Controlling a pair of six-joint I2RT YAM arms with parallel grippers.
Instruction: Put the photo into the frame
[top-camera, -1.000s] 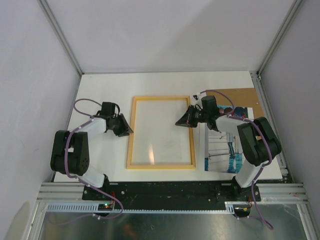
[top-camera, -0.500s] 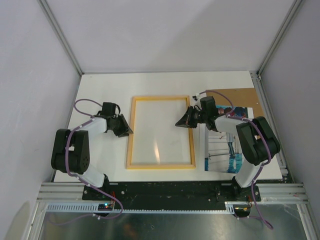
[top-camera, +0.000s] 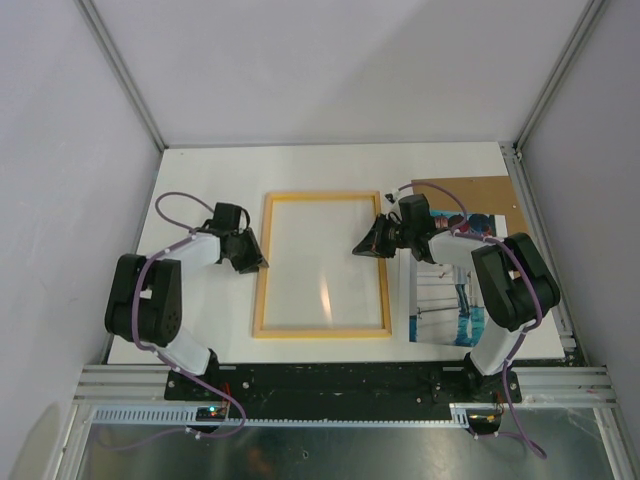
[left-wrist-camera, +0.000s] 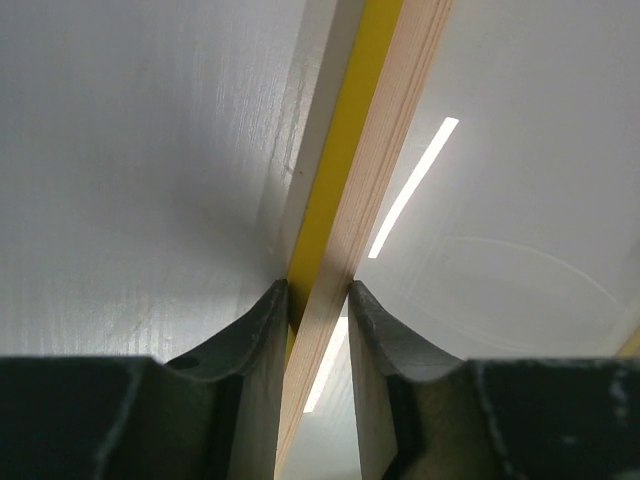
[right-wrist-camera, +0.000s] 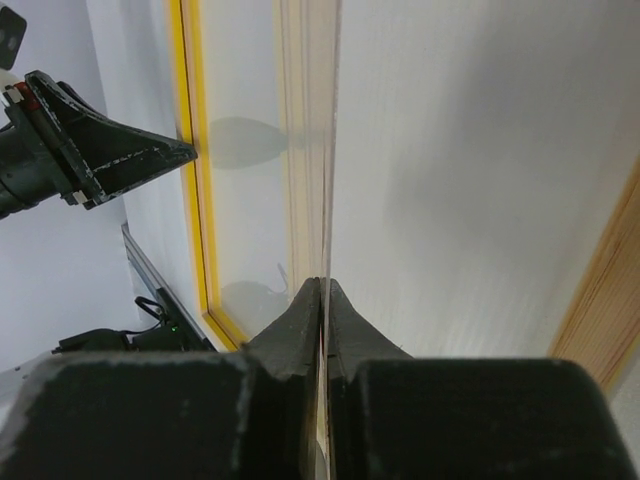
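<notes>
The frame (top-camera: 320, 331) lies in the middle of the table (top-camera: 200, 180) with its pale wood back up, and both arms reach in at its 2 long rails. At the centre left, the left gripper (top-camera: 260, 262) straddles the left rail. The left wrist view shows its 2 fingers pressed against either side of that rail, yellow face and wood edge between them, so it is clamped on the frame. At the centre right, the right gripper (top-camera: 358, 248) reaches over the right rail. In its own wrist view the fingers are drawn together to a slit with a thin pale edge running into it, which looks like a pinch on a thin clear sheet. The photo (top-camera: 437, 305) lies flat at the lower right, well outside the frame and partly hidden under the right arm. Its upper end meets the brown backing board (top-camera: 490, 195) at the upper right. The frame is probably light and stiff, but its rails are thin and its glossy pane looks fragile and slippery, so holds belong on the wood, opposite one another. The photo is likely a limp, light sheet that is hard to lift off a flat surface. Its exposed lower-left corner or left edge seems the best place to nip it, gently enough not to crease it.
</notes>
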